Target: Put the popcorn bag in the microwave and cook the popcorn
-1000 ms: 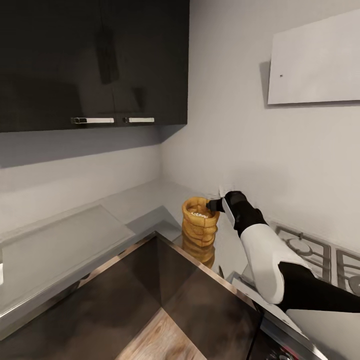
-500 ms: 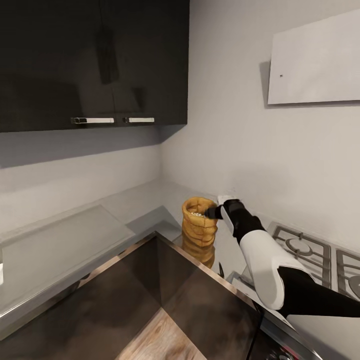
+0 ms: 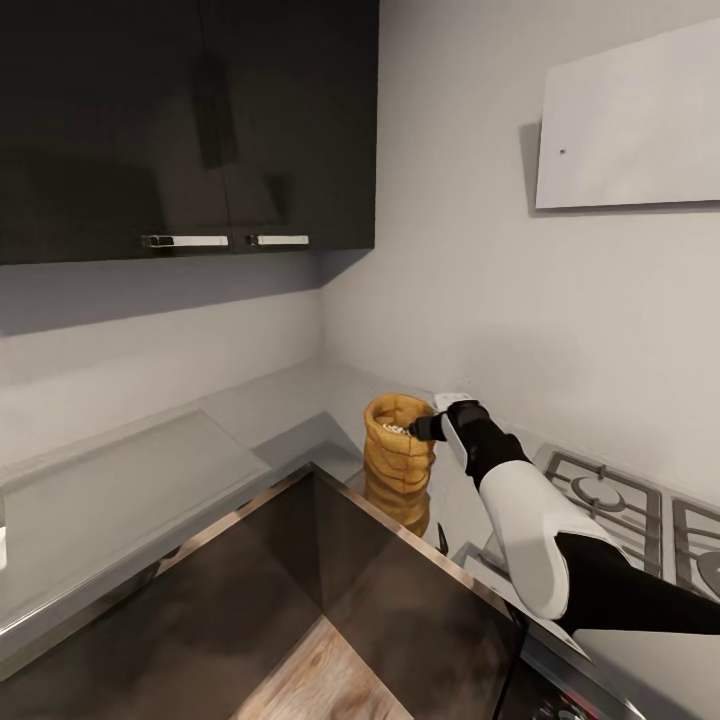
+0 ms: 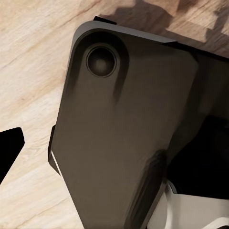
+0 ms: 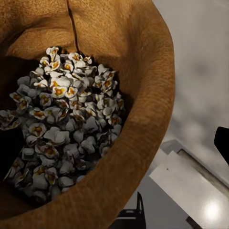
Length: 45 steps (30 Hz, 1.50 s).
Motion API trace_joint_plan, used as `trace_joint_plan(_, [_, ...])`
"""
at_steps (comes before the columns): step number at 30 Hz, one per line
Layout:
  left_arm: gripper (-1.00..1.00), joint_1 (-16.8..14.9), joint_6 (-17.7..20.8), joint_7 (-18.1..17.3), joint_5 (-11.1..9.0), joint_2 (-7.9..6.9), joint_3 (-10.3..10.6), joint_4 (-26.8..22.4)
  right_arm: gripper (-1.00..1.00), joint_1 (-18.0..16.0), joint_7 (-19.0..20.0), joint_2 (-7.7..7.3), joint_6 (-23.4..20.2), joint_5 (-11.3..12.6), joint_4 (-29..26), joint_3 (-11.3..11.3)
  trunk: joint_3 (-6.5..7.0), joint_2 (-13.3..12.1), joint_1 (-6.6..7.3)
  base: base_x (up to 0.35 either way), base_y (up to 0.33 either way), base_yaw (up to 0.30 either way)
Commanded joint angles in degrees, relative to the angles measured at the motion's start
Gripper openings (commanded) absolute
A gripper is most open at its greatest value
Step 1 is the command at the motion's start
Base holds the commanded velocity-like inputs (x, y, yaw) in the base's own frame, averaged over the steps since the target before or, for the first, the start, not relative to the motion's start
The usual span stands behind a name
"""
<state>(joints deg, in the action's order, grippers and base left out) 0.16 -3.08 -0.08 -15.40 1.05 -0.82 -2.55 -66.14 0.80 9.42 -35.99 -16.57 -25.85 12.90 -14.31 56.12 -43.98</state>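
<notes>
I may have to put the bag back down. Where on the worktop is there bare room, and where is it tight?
Free: the long grey countertop left of the popcorn bag, running under the cabinets, and the corner behind the bag. Tight: to the bag's right, where the right hand sits at its rim and the hob begins.

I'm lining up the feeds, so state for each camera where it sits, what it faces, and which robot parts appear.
Head view: high on the robot, facing down into the countertop corner; the right arm reaches to the popcorn bag with the right gripper at its rim.
Left wrist view: on the left arm, facing the wooden floor and a dark robot part.
Right wrist view: looking into the bag at popcorn.
Shared: head and right wrist views both show the bag.
</notes>
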Motion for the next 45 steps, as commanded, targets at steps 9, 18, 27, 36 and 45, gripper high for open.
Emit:
trace_joint_plan(9, [1.00,0.0,-0.1,0.0,-0.2,0.01,-0.1,-0.1,1.00,0.0,0.1,-0.01,-1.0,-0.4,-0.1,4.5,-0.07,0.0,-0.01,0.000,0.000,0.000])
trace_joint_plan(18, [1.00,0.0,-0.1,0.0,-0.2,0.01,-0.1,-0.1,-1.00,0.0,0.1,-0.01,-1.1,-0.4,-0.1,4.5,-0.07,0.0,-0.01,0.000,0.000,0.000])
trace_joint_plan(27, [1.00,0.0,-0.1,0.0,-0.2,0.01,-0.1,-0.1,-1.00,0.0,0.2,0.00,-1.3,-0.7,-0.2,4.5,-0.07,0.0,-0.01,0.000,0.000,0.000])
trace_joint_plan(36, [1.00,0.0,-0.1,0.0,-0.2,0.01,-0.1,-0.1,-1.00,0.0,0.3,0.58,-12.6,-0.6,-8.3,4.7,-0.07,0.0,-0.01,0.000,0.000,0.000])
trace_joint_plan(45, [1.00,0.0,-0.1,0.0,-0.2,0.01,-0.1,-0.1,-1.00,0.0,0.2,0.58,-21.6,-0.6,-16.3,4.4,-0.07,0.0,-0.01,0.000,0.000,0.000])
